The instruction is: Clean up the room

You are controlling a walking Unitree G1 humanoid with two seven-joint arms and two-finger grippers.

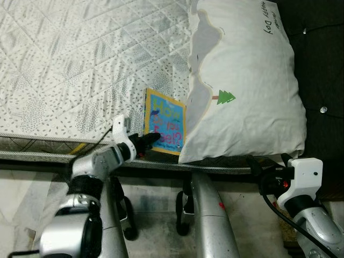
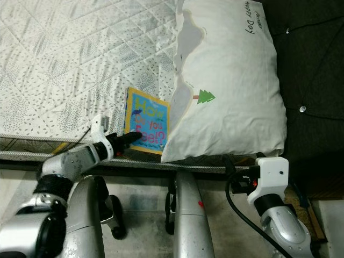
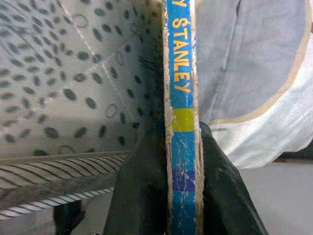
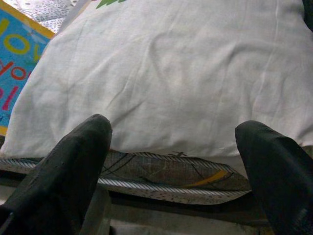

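Lying at the mattress (image 1: 80,59) edge, the blue picture book (image 1: 164,122) sits pinched by its near edge between the left gripper (image 1: 149,141) fingers, spine (image 3: 182,98) clamped between both pads. White pillow (image 1: 244,86) lies beside the book. Right gripper (image 4: 171,161) hovers spread wide just before the pillow's near edge, holding nothing.

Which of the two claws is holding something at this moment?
The left claw: it is shut on the edge of the blue book. The right claw is open before the white pillow.
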